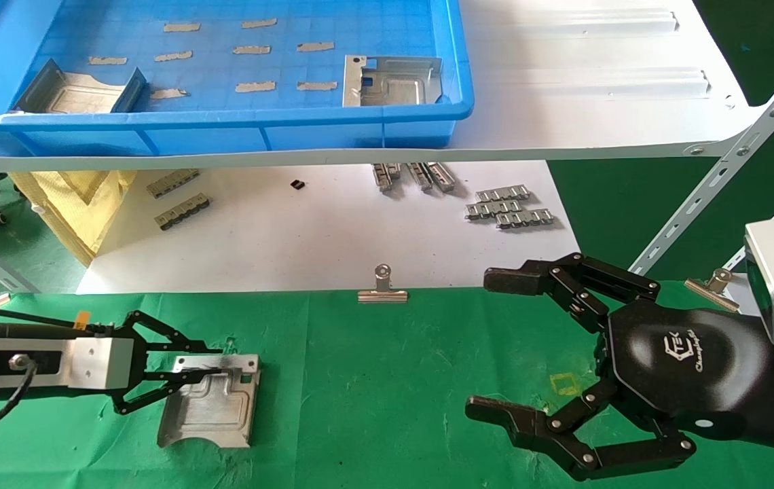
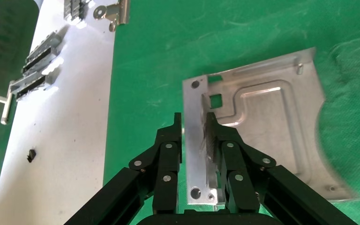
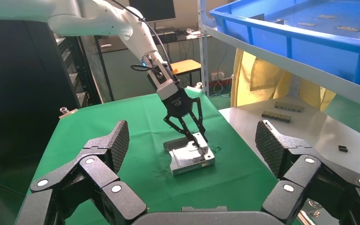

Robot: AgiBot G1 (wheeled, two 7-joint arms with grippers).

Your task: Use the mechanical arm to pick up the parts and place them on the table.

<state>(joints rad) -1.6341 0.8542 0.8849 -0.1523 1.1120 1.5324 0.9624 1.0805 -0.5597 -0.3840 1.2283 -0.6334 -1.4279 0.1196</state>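
One silvery part [image 1: 210, 407] lies flat on the green table [image 1: 373, 394] at the front left. My left gripper [image 1: 224, 370], a thin black scissor-type claw, is opening on the part's upright edge flange; in the left wrist view [image 2: 194, 124] the flange sits between the two fingers and the plate [image 2: 272, 122] lies on the cloth. My right gripper [image 1: 489, 343], a two-fingered black claw, hangs open and empty over the table's right side. Its wrist view shows the part [image 3: 190, 161] and the left gripper [image 3: 192, 138] farther off. Two more parts [image 1: 78, 92] [image 1: 394, 85] lie in the blue bin [image 1: 224, 122].
The blue bin stands on a white shelf [image 1: 597, 102] above the work area. Below it a white paper sheet [image 1: 305, 238] holds ribbed metal strips [image 1: 509, 207]. Binder clips [image 1: 382, 288] [image 1: 713, 285] sit at the cloth's far edge. A slanted shelf upright [image 1: 720, 176] stands at the right.
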